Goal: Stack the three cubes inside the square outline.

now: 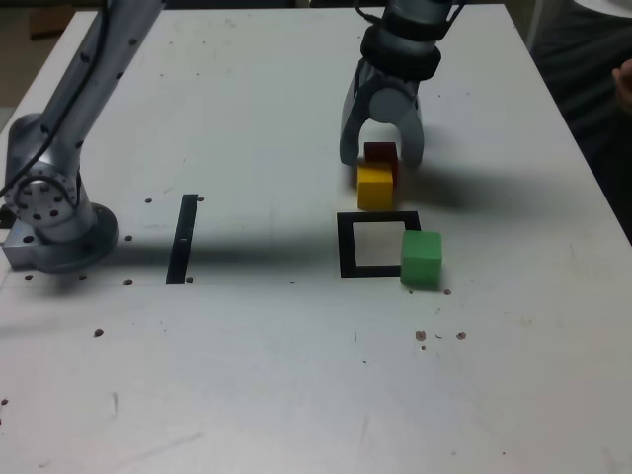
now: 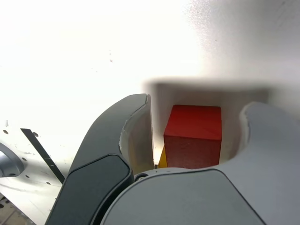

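Over there, around the middle of the tabletop, the pincer (image 1: 382,158) straddles the red cube (image 1: 380,153), its jaws parted on either side, not gripping it. The yellow cube (image 1: 375,188) sits right by the red one, on the side toward the tabletop's near edge. Closer to that edge lies the square outline (image 1: 347,247), and the green cube (image 1: 422,260) covers part of its border. A black tape strip (image 1: 183,239) lies apart, between the outline and the arm's base (image 1: 61,232).
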